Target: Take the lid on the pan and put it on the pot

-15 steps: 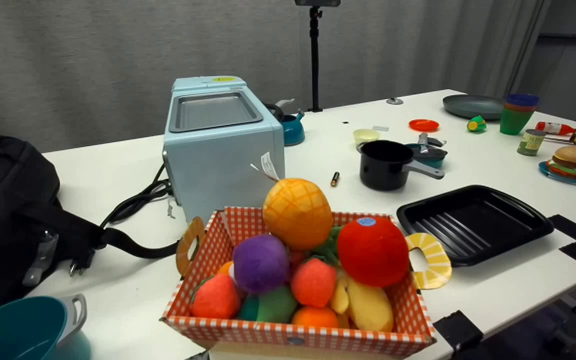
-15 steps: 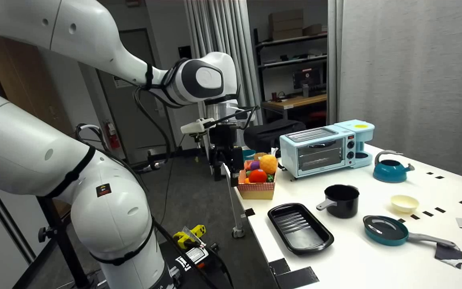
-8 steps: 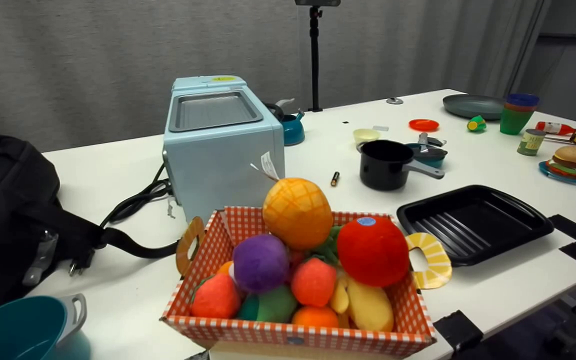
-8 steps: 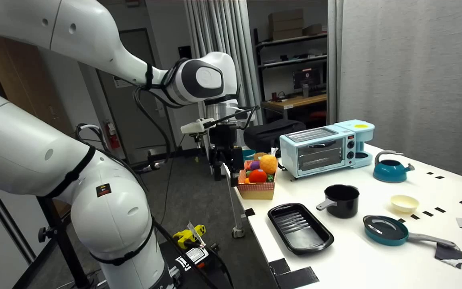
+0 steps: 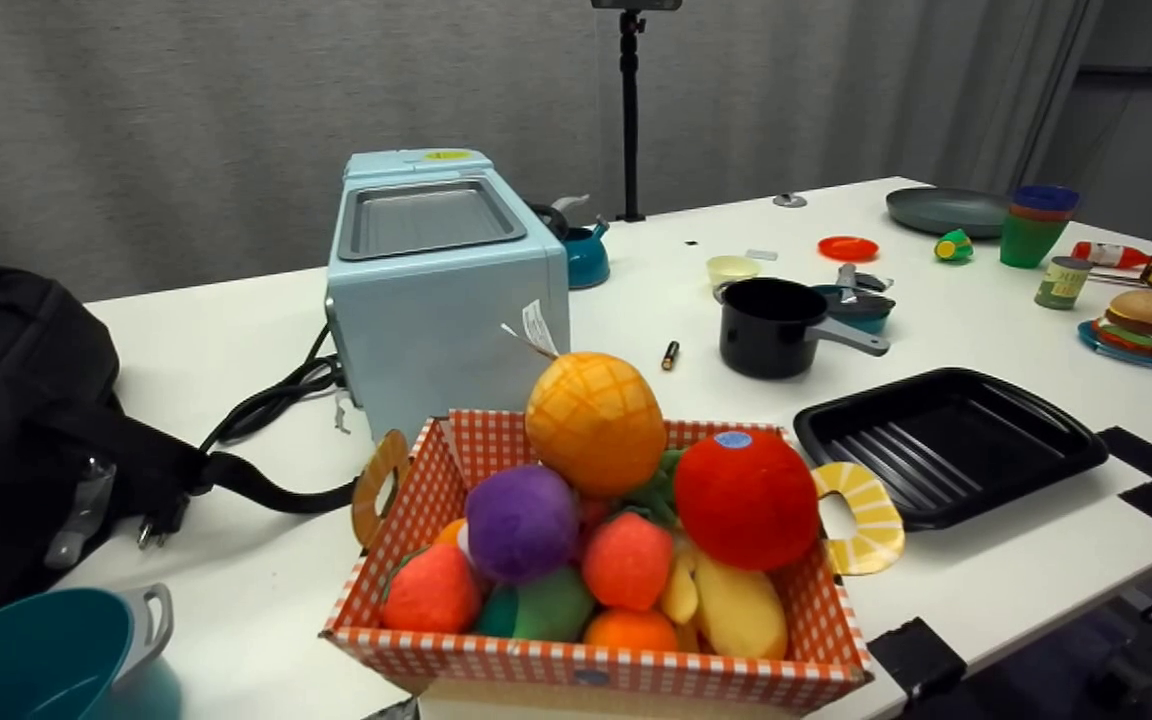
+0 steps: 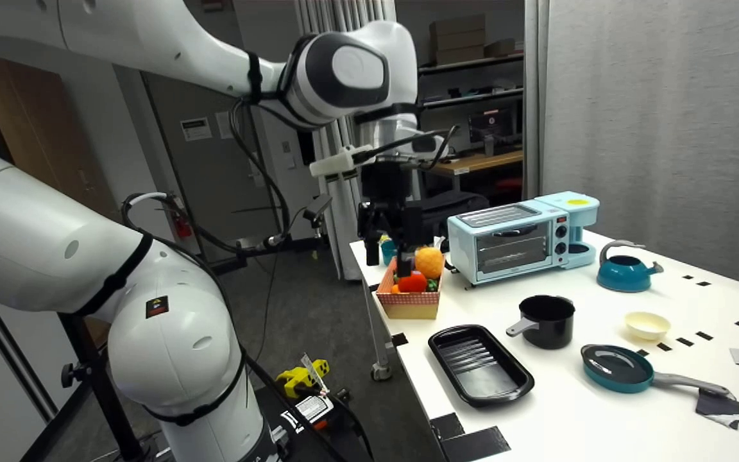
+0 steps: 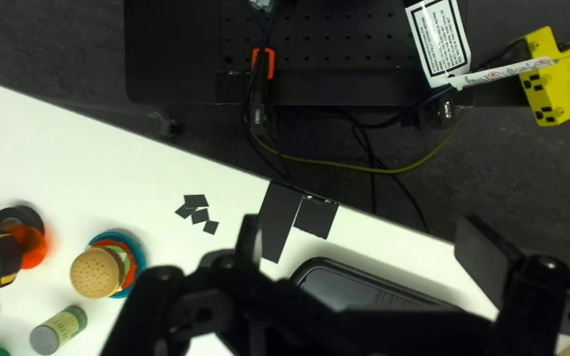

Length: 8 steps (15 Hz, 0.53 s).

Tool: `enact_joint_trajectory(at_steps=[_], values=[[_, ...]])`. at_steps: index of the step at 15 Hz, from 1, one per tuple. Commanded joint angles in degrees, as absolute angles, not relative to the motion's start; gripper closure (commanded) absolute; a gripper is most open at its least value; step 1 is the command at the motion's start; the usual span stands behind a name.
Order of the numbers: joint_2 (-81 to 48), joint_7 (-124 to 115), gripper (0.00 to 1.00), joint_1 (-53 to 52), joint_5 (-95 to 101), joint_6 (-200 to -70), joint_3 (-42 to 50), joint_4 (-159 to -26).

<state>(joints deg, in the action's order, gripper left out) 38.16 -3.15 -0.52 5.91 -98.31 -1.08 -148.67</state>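
Note:
The small black pot (image 6: 550, 327) with a grey side handle stands upright and uncovered on the white table; it also shows in an exterior view (image 5: 766, 338). The teal pan (image 6: 626, 387) lies beyond it with its long grey handle out. The dark round lid (image 6: 613, 364) lies on the pan; it also shows partly behind the pot (image 5: 866, 305). My gripper (image 6: 389, 260) is up near the fruit basket, well away from pan and pot. In the wrist view its fingers (image 7: 361, 237) are wide apart with nothing between them. Pot, pan and lid are out of the wrist view.
A black ribbed tray (image 6: 482, 369) lies by the table edge before the pot. A basket of plush fruit (image 6: 411, 309) stands behind the gripper. A light-blue toaster oven (image 6: 510, 247), a teal kettle (image 6: 626, 274) and a cream bowl (image 6: 646, 325) stand further back.
The arm and gripper have moved up and to the right in an exterior view, from beside the fruit basket to in front of it. The objects on the table have not moved.

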Motion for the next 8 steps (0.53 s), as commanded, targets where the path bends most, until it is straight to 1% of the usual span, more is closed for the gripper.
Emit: enact_joint_trajectory(at_steps=[1, 2, 3, 5, 8], values=[[36.28, 2.93, 0.00, 3.86, 7.37, -91.36, 5.73, -138.69], [35.35, 3.13, 0.00, 5.18, 7.22, -90.61, 7.55, -135.77], [37.62, 1.20, 0.00, 3.63, 6.57, -94.12, 4.99, -141.55], [36.91, 2.63, 0.00, 5.36, 6.58, -92.60, 7.41, -137.89], [36.13, 2.74, 0.00, 5.50, 6.59, -92.30, 7.50, -137.05]])
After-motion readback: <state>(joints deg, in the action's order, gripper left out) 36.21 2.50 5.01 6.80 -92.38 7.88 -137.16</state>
